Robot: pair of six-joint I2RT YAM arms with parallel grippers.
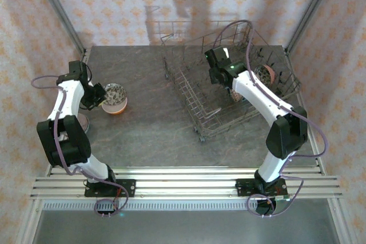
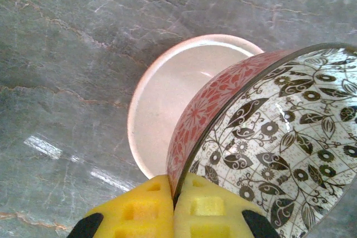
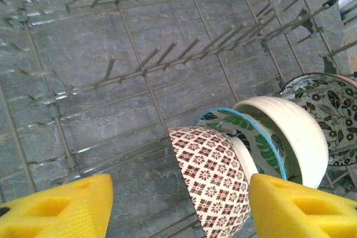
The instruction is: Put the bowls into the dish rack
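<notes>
The left pincer (image 2: 173, 193) is clamped on the rim of the flower bowl (image 2: 279, 154). This bowl is at the left of the desk (image 2: 67, 54), right over a pink bowl (image 2: 162, 110) and well apart from the rack (image 1: 229, 84). The pincer holds only a thin edge, so the bowl could slip and bang the pink one. Its mouth faces mostly up, a bit tipped. It is round, so it has no long side. The right pincer (image 3: 178, 207) hangs apart over bowls (image 3: 212, 176) standing in the rack.

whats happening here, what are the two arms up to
The left pincer is shut on the rim of a floral-patterned bowl, tilted over a pink bowl on the table. The right pincer hangs open inside the dish rack, above bowls already standing on edge there, a brown-checked bowl nearest.
</notes>
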